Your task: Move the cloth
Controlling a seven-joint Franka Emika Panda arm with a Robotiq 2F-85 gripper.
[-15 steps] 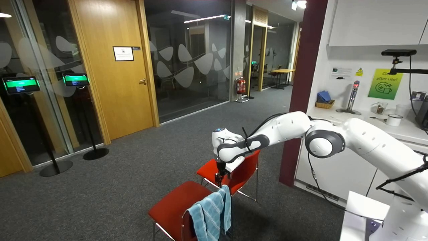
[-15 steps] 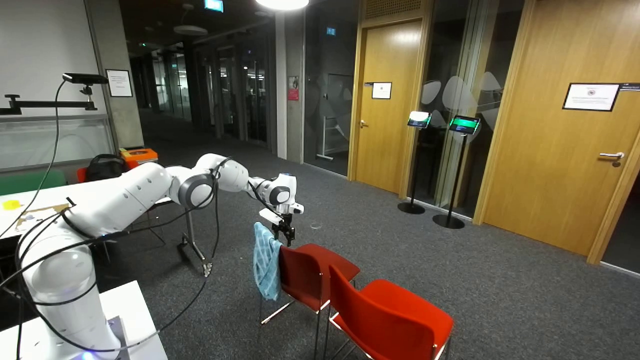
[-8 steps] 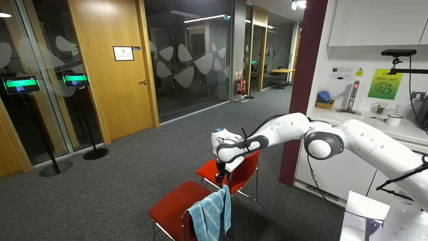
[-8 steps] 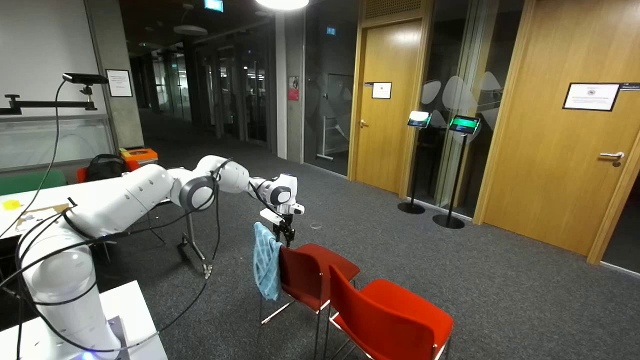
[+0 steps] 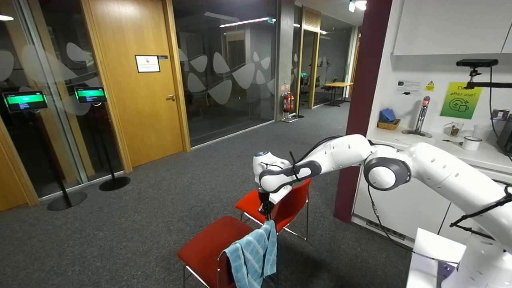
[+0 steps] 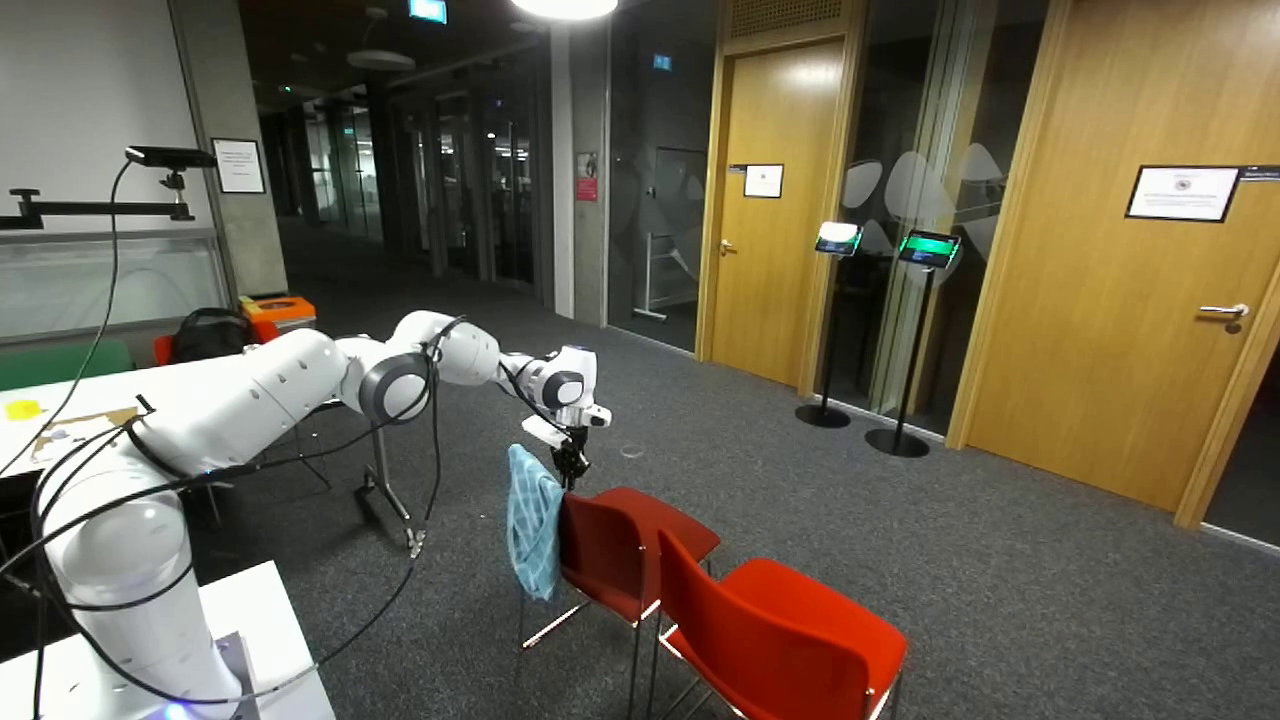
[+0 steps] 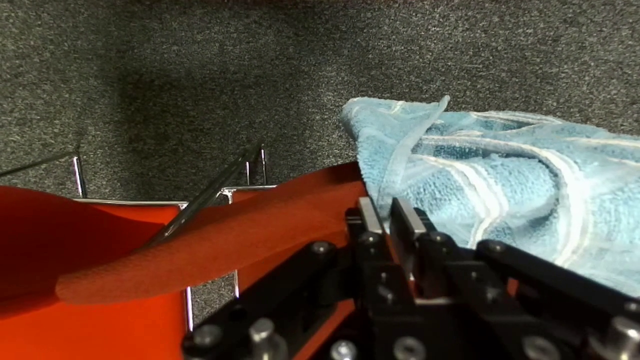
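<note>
One teal cloth (image 5: 251, 256), two foreground chairs (image 5: 216, 248) (image 5: 294, 204), two screen stands (image 6: 914, 345) (image 6: 830, 330).

A chair back (image 7: 270, 225) crowds the jaws, with free carpet (image 7: 280, 75) beyond.

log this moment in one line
gripper: closed on cloth at top | cloth: draped over chair backrest | move: not yet done

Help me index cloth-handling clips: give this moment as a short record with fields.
object: checked light blue towel
support: draped over part of the backrest of a red chair
neighbour: brighter red chair alongside
end effector: at the towel's edge nearer the brighter chair; jaws nearly together, towel showing between them; whether it is gripped cannot be told
progress: towel not yet off the chair
countertop: white mug, wicker basket
background: wooden door, two stand-mounted tablets
</note>
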